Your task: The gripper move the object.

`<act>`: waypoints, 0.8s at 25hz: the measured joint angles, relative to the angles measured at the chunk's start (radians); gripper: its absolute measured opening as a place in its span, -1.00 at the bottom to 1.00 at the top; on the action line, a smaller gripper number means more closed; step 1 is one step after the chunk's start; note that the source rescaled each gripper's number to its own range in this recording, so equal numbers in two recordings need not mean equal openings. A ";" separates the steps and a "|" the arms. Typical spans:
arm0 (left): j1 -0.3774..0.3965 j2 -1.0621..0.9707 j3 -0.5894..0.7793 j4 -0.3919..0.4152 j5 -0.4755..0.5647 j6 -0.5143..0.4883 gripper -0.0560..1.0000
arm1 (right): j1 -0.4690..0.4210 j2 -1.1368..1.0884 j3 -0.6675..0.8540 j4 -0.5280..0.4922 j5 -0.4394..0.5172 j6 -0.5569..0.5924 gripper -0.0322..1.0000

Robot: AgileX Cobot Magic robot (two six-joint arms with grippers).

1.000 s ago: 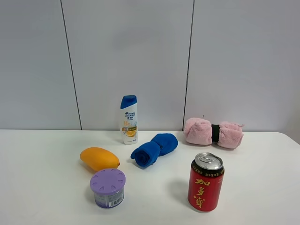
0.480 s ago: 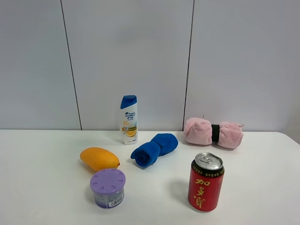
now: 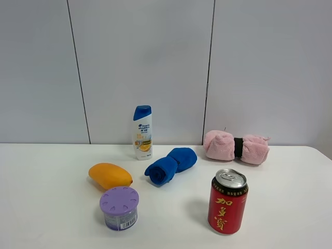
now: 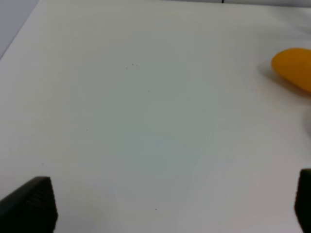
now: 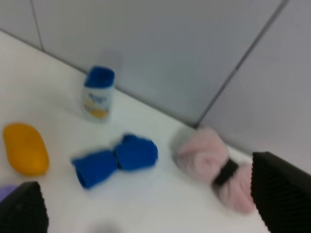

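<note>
The orange-yellow mango (image 3: 110, 175) lies on the white table (image 3: 46, 207), left of centre, just behind a purple jar. Neither arm shows in the exterior high view. In the left wrist view my left gripper (image 4: 167, 204) is open and empty, its two black fingertips (image 4: 30, 204) wide apart over bare table, with the mango (image 4: 293, 68) ahead and off to one side. In the blurred right wrist view my right gripper (image 5: 150, 204) is open and empty, high above the table, with the mango (image 5: 25, 148) far off.
A purple-lidded jar (image 3: 120, 207) stands just in front of the mango. A rolled blue cloth (image 3: 170, 165) lies to its right. A shampoo bottle (image 3: 142, 133) and a pink rolled towel (image 3: 236, 147) are at the back. A red can (image 3: 227, 201) stands front right.
</note>
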 joint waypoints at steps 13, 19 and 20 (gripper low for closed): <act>0.000 0.000 0.000 0.000 0.000 0.000 1.00 | -0.366 -0.363 0.576 0.090 -0.001 0.117 0.14; 0.000 0.000 0.000 0.000 0.000 0.000 1.00 | -0.583 -0.618 0.789 0.140 -0.001 0.117 0.14; 0.000 0.000 0.000 0.000 0.000 0.000 1.00 | -0.615 -0.672 0.826 0.145 -0.001 0.117 0.14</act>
